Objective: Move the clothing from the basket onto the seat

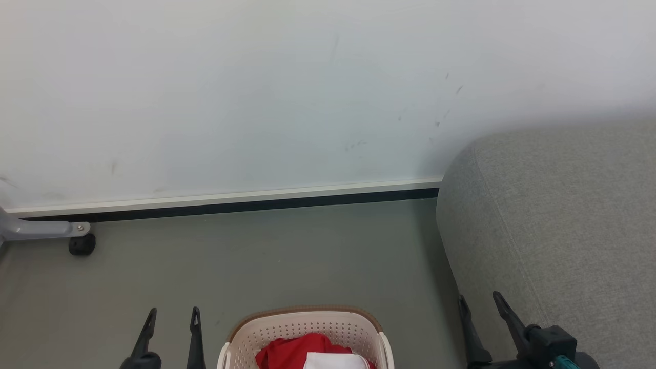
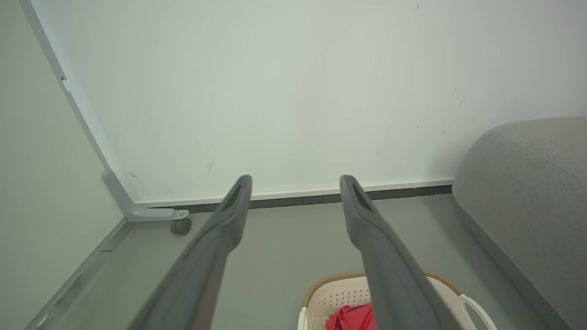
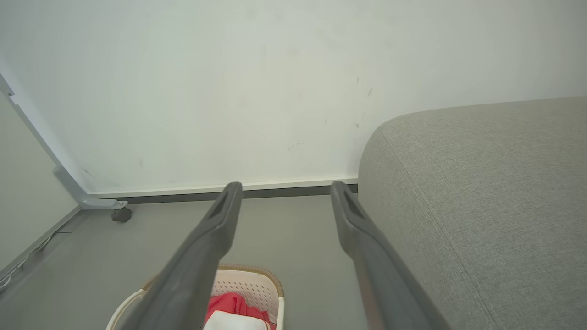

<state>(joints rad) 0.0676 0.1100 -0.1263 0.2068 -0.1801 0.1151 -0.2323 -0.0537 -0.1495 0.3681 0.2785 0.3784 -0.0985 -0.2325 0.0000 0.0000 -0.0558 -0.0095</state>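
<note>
The basket (image 1: pixel 307 324) stands on the grey floor (image 1: pixel 307 256) at the bottom middle of the head view, its brown rim facing the white wall (image 1: pixel 256 102). The red clothing (image 1: pixel 287 352) lies bunched inside the basket, with a white panel on top of it.

The sofa (image 1: pixel 564 220) takes up the right side. Its rounded end reaches back to the wall, and a strip of floor separates it from the basket.

The left pincer (image 1: pixel 173 310) hovers just left of the basket. Its two dark fingers are spread apart, grip nothing and point toward the wall. The right pincer (image 1: pixel 478 296) is also spread and holds nothing. It hangs between the basket and the sofa, close against the sofa's side.

In both wrist views the fingers stand wide apart above the floor, with the basket and its red clothing low between and beneath them.

At the far left a small black wheel (image 1: pixel 82 245) on a grey metal leg (image 1: pixel 41 229) sits on the floor by the wall.
</note>
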